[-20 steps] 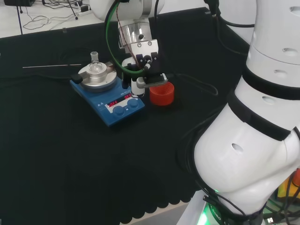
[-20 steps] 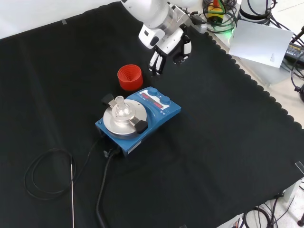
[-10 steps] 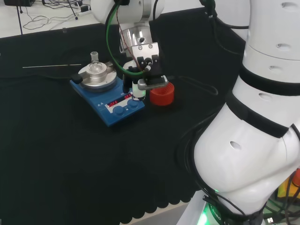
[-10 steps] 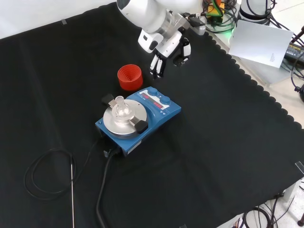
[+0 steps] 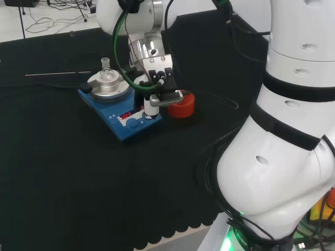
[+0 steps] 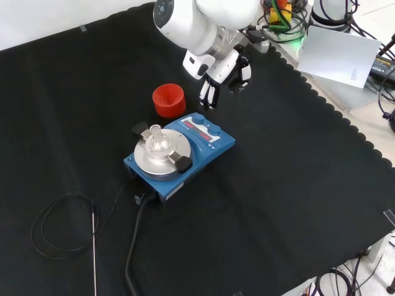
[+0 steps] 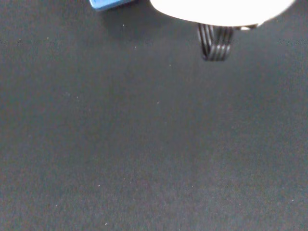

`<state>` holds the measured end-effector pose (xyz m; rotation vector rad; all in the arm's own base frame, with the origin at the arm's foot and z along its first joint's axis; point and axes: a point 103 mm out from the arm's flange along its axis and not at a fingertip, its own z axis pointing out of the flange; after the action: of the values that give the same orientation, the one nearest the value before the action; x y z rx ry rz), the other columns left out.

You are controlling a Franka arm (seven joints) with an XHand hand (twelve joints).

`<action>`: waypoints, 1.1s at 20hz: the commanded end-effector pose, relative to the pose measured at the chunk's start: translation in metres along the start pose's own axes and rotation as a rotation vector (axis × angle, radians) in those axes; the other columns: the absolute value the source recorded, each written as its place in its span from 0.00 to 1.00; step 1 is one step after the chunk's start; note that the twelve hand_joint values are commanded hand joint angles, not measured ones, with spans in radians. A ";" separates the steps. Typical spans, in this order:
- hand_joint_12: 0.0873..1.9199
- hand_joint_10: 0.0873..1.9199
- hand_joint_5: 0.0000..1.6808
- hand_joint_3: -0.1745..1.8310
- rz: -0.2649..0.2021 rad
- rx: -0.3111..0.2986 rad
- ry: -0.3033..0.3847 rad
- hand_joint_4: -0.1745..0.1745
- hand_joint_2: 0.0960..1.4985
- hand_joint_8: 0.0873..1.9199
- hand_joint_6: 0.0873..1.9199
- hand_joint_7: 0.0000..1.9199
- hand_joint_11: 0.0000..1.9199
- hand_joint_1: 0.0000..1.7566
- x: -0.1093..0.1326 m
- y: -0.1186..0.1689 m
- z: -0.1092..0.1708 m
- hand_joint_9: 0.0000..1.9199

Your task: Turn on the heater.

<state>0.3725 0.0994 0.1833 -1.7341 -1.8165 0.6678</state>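
Fingers (image 6: 209,94) straight, relaxed, pointing down, holding nothing. Blue box-shaped heater (image 6: 203,143) with round metal plate just below them, apparently not touching; red ribbed ring (image 6: 168,100) beside, on the cloth-covered counter (image 6: 296,185).

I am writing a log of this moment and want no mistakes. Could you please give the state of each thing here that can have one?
heater: red display lit, knobs untouched.
flask: upright on the heater's plate.
red ring stand: upright on the cloth, holding nothing.
hand: above the heater's knob end, fingers pointing down, holding nothing.
probe: lying flat on the cloth.
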 end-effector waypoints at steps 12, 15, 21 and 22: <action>0.71 0.86 0.24 0.62 -0.024 0.030 -0.012 0.27 0.36 0.88 0.00 0.88 0.91 0.82 0.019 0.018 0.020 0.95; 0.71 0.86 0.24 0.62 -0.022 0.033 -0.013 0.27 0.36 0.88 0.00 0.88 0.91 0.82 0.017 0.022 0.021 0.95; 0.71 0.86 0.24 0.62 -0.021 0.014 -0.029 0.27 0.37 0.88 0.00 0.88 0.91 0.82 0.011 0.025 0.014 0.95; 0.71 0.86 0.24 0.62 -0.021 0.008 -0.031 0.27 0.37 0.88 0.00 0.88 0.91 0.82 0.011 0.025 0.013 0.95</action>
<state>0.3786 0.1147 0.1556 -1.6962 -1.8372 0.7010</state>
